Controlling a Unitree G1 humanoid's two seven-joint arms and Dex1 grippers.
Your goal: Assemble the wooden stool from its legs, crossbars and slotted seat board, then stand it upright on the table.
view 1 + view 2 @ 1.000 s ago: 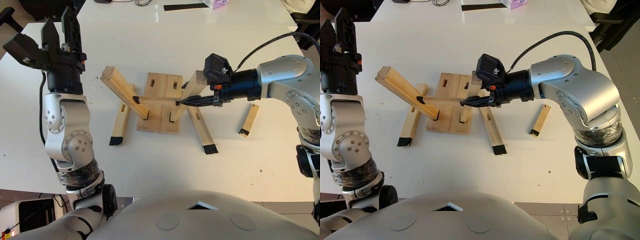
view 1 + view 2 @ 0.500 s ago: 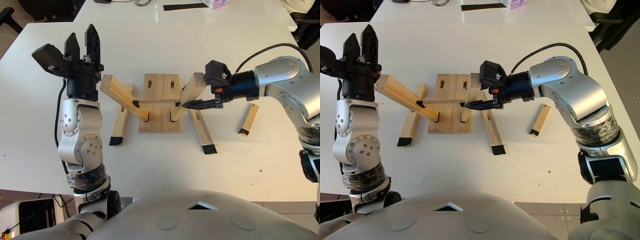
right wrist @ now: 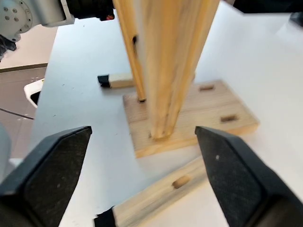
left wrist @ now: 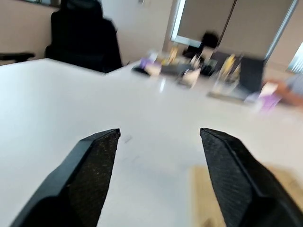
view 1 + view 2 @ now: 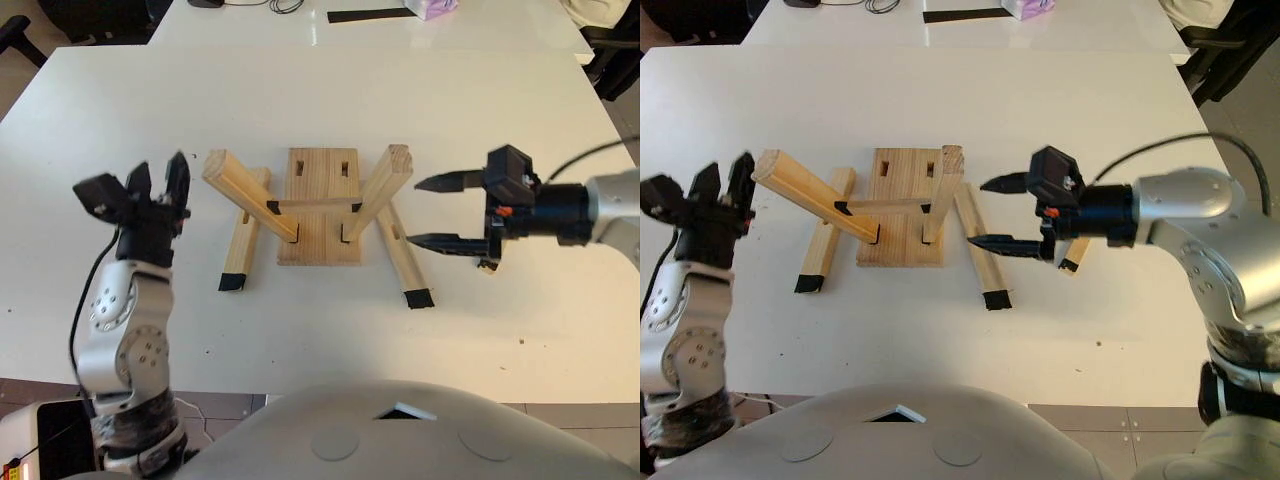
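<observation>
The right gripper [image 5: 412, 211] is hanging well above the table [image 5: 300, 100] with its two fingers spread wide, holding nothing, just beside the right standing leg [image 5: 381, 186]. That leg is leaning outward with its foot in a slot of the seat board [image 5: 320, 238], which is lying flat. A thin crossbar [image 5: 312, 204] is bridging it to the left standing leg [image 5: 240, 188], which is also tilting outward. A loose leg [image 5: 407, 262] is lying beside the board below the right gripper, a second loose leg [image 5: 243, 242] is lying on the board's other side, and a short crossbar [image 5: 1071, 262] is resting partly behind the right gripper. The left gripper [image 5: 158, 178] is hovering close beside the left standing leg, fingers apart and empty.

The parts are looking like stiff, light, dry wood: unlikely to crush, but smooth enough to twist in a narrow pinch. The seated frame is probably sitting loose in its slots, so a side push is likely to tip it. The lying leg would best be taken mid-length, across its flat faces, clear of the mortise hole and the dark end.
</observation>
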